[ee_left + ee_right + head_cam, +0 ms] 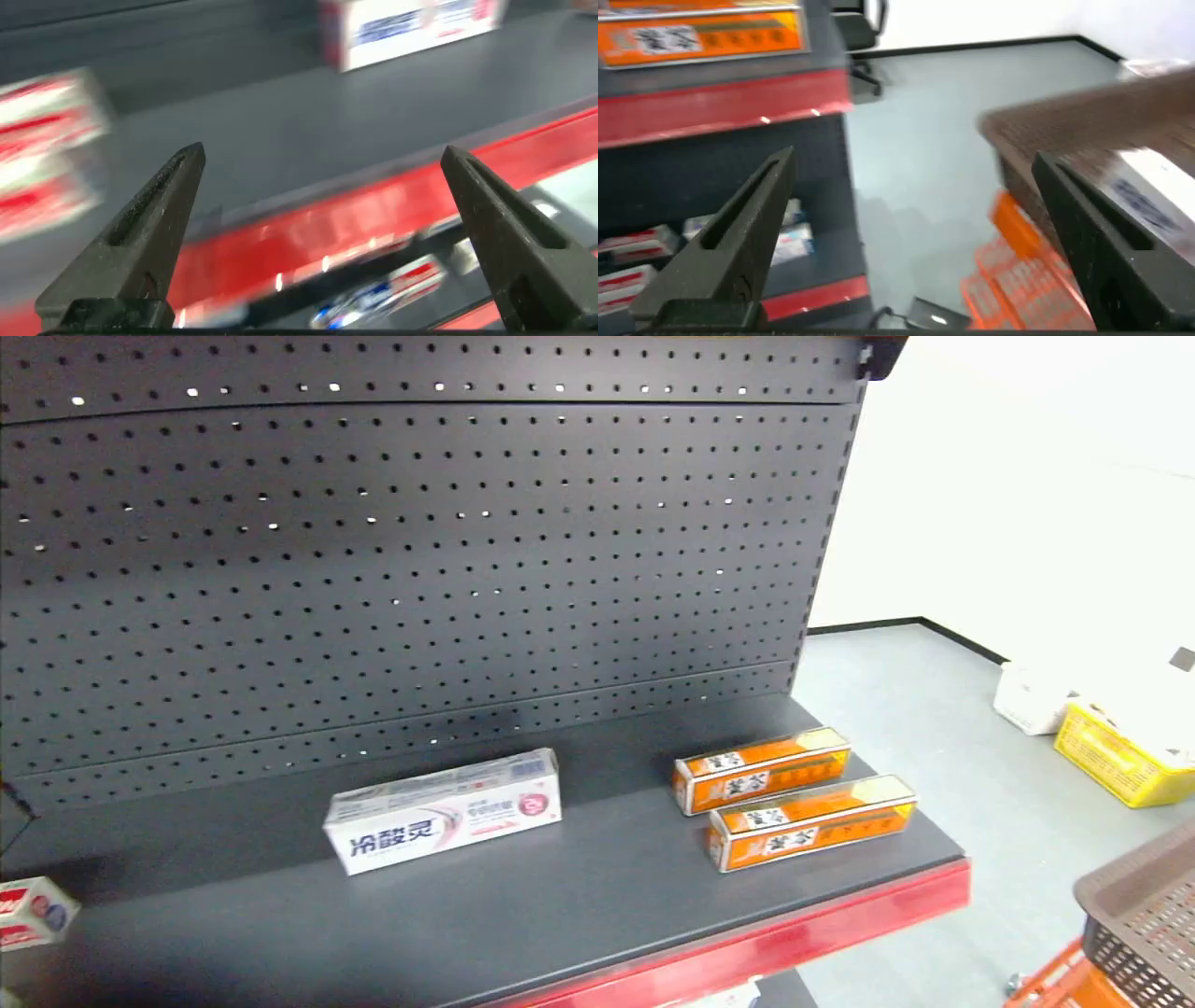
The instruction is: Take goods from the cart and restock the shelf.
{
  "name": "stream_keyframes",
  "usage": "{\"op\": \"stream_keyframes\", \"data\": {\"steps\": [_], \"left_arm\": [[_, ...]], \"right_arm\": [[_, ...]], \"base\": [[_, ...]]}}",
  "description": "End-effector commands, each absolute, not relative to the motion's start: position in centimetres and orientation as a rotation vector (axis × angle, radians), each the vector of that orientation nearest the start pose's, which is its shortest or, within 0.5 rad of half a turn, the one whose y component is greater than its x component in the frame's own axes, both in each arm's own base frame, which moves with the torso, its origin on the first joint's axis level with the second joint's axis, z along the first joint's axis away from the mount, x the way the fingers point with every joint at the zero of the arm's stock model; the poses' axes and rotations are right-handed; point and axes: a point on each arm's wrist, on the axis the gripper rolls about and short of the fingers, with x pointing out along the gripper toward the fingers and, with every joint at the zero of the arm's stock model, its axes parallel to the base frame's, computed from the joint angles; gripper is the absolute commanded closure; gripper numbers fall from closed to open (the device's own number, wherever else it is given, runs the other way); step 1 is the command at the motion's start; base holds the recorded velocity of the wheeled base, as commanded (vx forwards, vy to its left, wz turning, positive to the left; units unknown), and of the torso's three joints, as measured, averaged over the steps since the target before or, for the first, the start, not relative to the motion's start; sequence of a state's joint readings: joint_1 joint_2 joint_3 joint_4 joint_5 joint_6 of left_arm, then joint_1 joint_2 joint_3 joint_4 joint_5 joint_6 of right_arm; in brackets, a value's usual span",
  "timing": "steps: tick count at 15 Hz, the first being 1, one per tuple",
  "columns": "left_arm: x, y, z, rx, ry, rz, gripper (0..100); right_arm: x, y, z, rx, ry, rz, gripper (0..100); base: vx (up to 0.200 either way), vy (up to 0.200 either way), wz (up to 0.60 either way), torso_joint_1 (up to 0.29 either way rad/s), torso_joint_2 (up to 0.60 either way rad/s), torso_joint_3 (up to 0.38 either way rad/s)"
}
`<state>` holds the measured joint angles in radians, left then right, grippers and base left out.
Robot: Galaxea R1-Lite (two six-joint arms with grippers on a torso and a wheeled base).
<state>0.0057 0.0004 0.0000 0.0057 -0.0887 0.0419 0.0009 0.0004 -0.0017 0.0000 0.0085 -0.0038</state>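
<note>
My left claw (322,233) is spread wide with nothing in it. It hangs in front of the red front edge (374,219) of the dark grey metal shelf board (523,915). Beyond that edge a long white toothpaste carton (443,810) lies on the board near its middle. A blurred red-and-white box (33,913) sits at the board's left end.

My right claw (915,243) is just as wide open and also empty, held above the grey floor (924,168) between the shelf and the cart. Beside it is the cart's brown perforated plastic basket (1092,121), which rests on an orange wire frame (1018,261) and has a white box with blue print (1148,201) inside.

Toward the board's right end, two long orange cartons (761,770) (810,821) lie side by side, apart from the white one. A black pegboard back panel (420,569) rises behind everything. Farther off on the floor, a yellow crate (1116,756) stands next to a white crate (1032,695).
</note>
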Motion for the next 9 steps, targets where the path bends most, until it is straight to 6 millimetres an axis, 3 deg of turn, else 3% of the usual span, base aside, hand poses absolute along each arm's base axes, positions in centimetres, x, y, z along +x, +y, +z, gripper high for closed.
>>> {"op": "stream_keyframes", "data": {"steps": [1, 9], "left_arm": [[-2.29, -0.21, 7.49, 0.043, 0.004, -0.083, 0], [-2.29, -0.21, 7.49, 0.043, 0.004, -0.084, 0]], "right_arm": [[-2.29, 0.02, 7.59, -0.005, -0.002, 0.011, 0], [-2.29, 0.02, 7.59, -0.005, -0.002, 0.011, 0]], "base": [[0.000, 0.000, -0.60, -0.002, 0.00, 0.002], [0.000, 0.000, -0.60, 0.004, 0.00, 0.005]]}}
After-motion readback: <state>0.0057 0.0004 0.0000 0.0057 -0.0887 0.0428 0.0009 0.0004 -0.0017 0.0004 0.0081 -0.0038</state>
